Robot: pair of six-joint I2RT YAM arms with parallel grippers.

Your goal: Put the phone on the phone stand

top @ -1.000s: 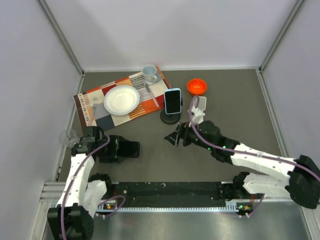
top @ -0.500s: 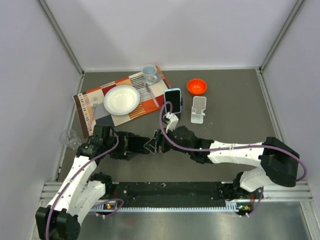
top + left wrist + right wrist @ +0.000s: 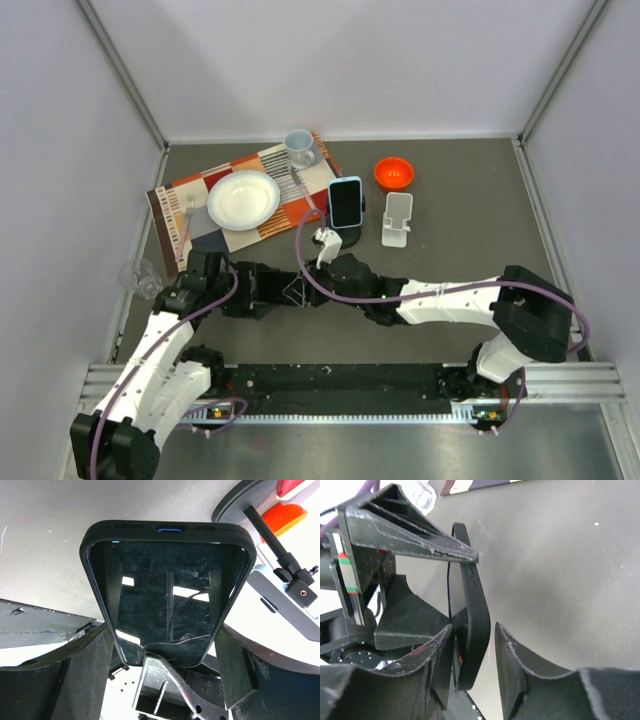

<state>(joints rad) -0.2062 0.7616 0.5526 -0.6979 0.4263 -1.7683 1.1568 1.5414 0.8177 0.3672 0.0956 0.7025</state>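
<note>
Left wrist: one black phone (image 3: 167,605), with a glossy dark screen in a matte case, is clamped by its long edges in the left end effector (image 3: 162,652), over the grey worktop (image 3: 75,530).

Right wrist: the phone shows edge-on between the parted fingers of the right end effector (image 3: 472,650), with a gap on one side.

From above: two stands, a white stand (image 3: 398,218) and a black stand (image 3: 343,237) carrying a blue phone (image 3: 346,202). There is one plate (image 3: 243,198), one cup (image 3: 299,147) and one orange bowl (image 3: 394,172).
</note>
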